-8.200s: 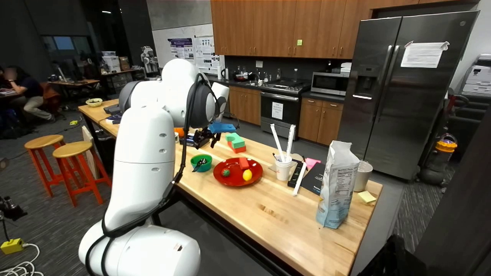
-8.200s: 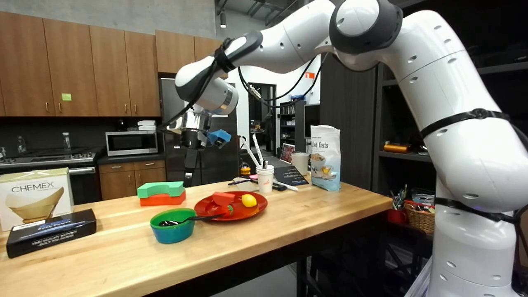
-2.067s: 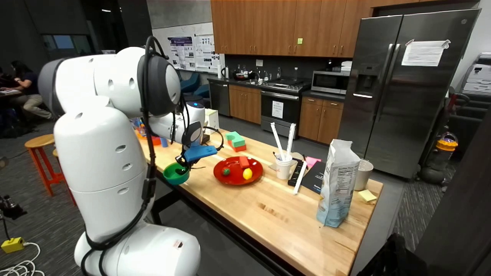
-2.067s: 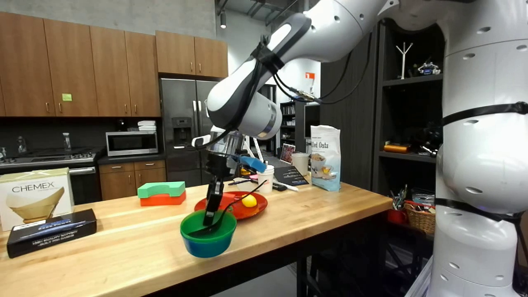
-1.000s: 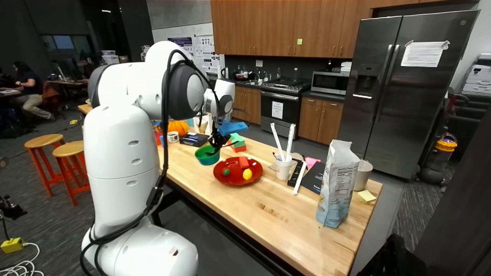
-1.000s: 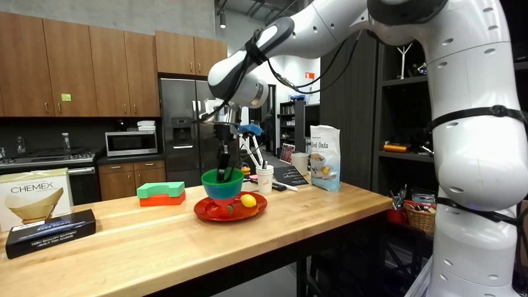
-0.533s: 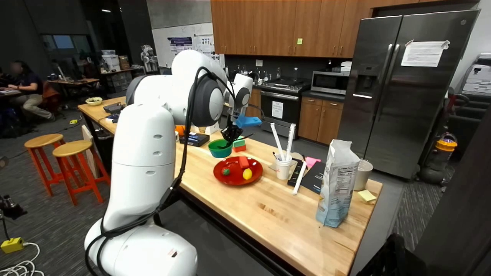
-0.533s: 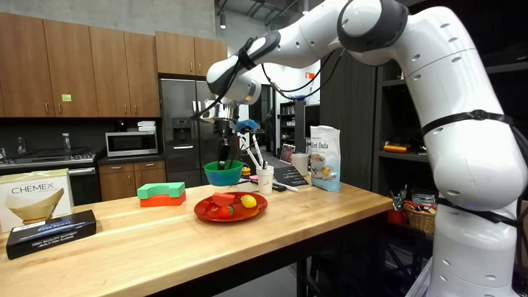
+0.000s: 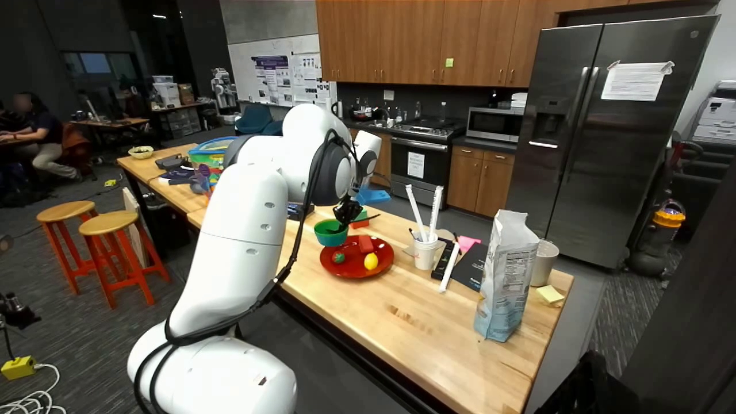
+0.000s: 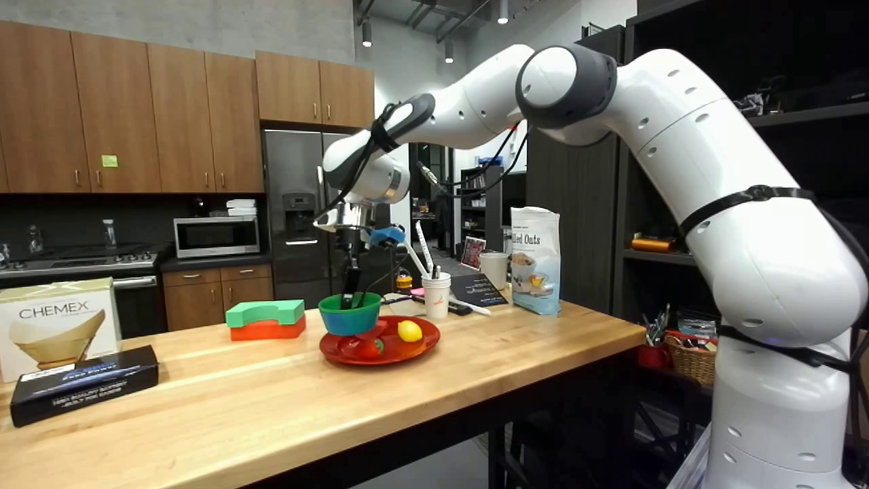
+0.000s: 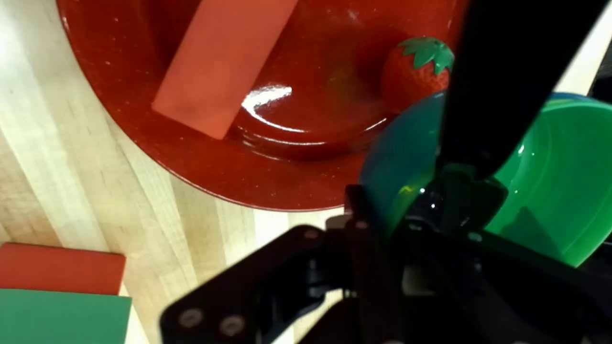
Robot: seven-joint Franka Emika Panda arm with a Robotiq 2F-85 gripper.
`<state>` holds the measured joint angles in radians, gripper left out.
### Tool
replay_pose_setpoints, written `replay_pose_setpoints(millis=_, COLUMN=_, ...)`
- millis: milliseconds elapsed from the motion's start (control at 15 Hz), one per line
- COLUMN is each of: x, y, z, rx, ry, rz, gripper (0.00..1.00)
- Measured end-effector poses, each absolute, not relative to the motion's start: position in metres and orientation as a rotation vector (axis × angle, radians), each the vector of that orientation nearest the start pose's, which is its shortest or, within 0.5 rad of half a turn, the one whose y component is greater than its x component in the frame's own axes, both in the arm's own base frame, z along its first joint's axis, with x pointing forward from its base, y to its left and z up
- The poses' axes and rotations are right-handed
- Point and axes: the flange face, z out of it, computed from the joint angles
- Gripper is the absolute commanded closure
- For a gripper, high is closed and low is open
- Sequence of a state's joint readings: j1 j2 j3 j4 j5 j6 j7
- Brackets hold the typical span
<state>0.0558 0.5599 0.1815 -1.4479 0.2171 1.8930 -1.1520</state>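
The gripper (image 10: 349,296) and the bowl (image 9: 332,240) stand lower than in the preceding frame, closer to the level of the plate (image 9: 352,272). The gripper fingers are pressed nearly together and pinch the bowl's side wall at the rim: one finger is inside the wall, one outside. The bowl is green inside and blue outside, with its mouth facing up. A black spoon (image 11: 507,86) leans in the bowl; in the wrist view, its handle rises toward 1 o'clock. Contact between spoon and fingers cannot be determined.

Bowl position: in both exterior views, between 10 and 11 o'clock of the plate's centre, overlapping the plate's edge in sight. Contact between the bowl's base and the plate cannot be determined.

Plate contents, in an exterior view: a red block (image 9: 365,244) at 1 o'clock, a lemon (image 9: 371,261) at 4 o'clock, a strawberry (image 9: 338,257) at 9 o'clock.

Around the plate, in an exterior view: a green block (image 10: 266,312) lies on a red slab (image 10: 267,330) between 9 and 10 o'clock. A paper cup (image 10: 436,307) stands at 2 o'clock; an oats bag (image 10: 535,268) stands upright farther out in that direction. These items rest on the wooden table (image 9: 425,351).

Background, in an exterior view: a microwave (image 9: 493,125) between 1 and 2 o'clock of the plate, a refrigerator (image 9: 609,149) at 2 o'clock.
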Motion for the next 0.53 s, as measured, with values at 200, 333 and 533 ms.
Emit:
replay_pose_setpoints(millis=200, x=0.687, y=0.164, z=0.356, rx=-2.267, ry=-1.701, rz=-0.098, gripper=0.98)
replay_pose_setpoints(millis=333, x=0.693, y=0.165, z=0.353, rx=-2.284, ry=-1.709, rz=-0.141, gripper=0.98)
replay_pose_setpoints(millis=533, x=0.699, y=0.165, z=0.349, rx=-2.31, ry=-1.722, rz=-0.187, gripper=0.98)
